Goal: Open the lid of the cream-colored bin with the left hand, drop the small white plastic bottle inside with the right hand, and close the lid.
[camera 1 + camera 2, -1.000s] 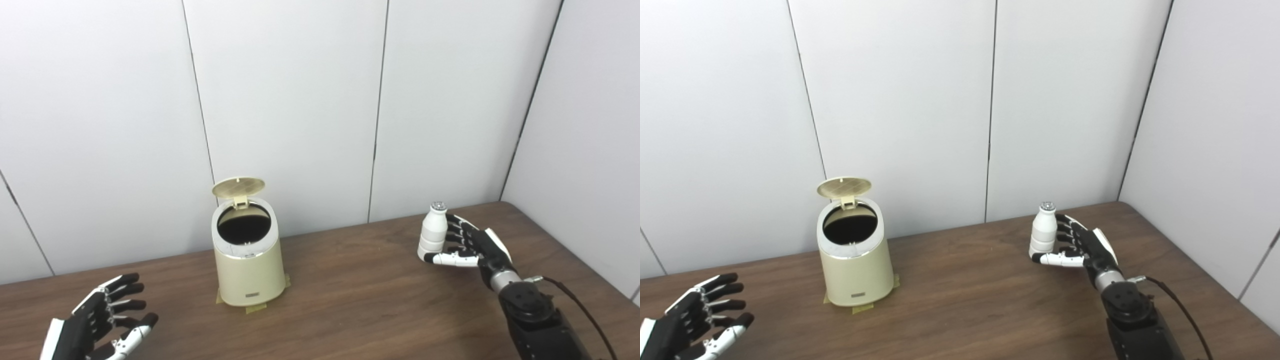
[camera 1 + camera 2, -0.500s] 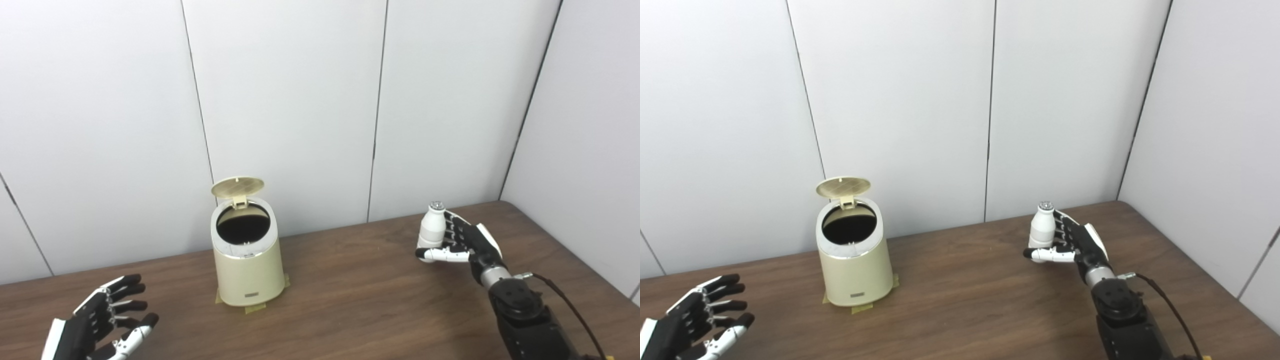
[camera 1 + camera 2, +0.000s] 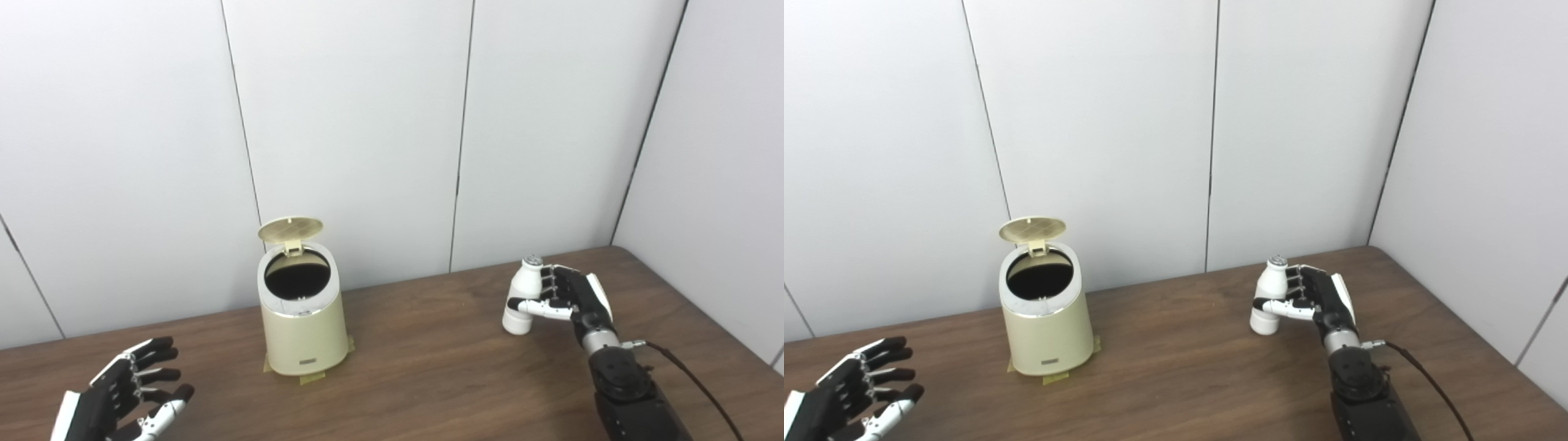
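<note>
Bottle (image 3: 519,300): small, white plastic, ribbed silver cap on a narrow neck, wider body below. It stands at the right side of the bench (image 3: 429,373), leaning slightly, base at or just off the wood; I cannot tell whether it bears weight there. Right robot hand (image 3: 566,294) is wrapped round its upper body, thumb (image 3: 539,307) crossing the front, other fingers behind. Clamped on the bottle.

Bin (image 3: 301,321): cream, round, taped down at its foot, near the middle-left of the bench and well apart from the bottle. Lid (image 3: 290,228) is hinged up at the back and stands open on its own; the dark mouth is fully exposed. Opening step looks done.

Left robot hand (image 3: 125,395): low at the near left corner, fingers spread, holding nothing, well clear of the bin.

Handling, as judgement. The bottle looks light and probably empty or nearly so; the walls seem stiff enough not to crush under a firm wrap. Its smooth plastic may slide in hard fingers, and the taper toward the neck gives poor purchase. Best hold is round the wide mid-body, about where the thumb now sits, not the cap. Its small size leaves plenty of room at the bin mouth, so the drop needs only rough centring; the upright lid behind the mouth is the thing to avoid knocking.
</note>
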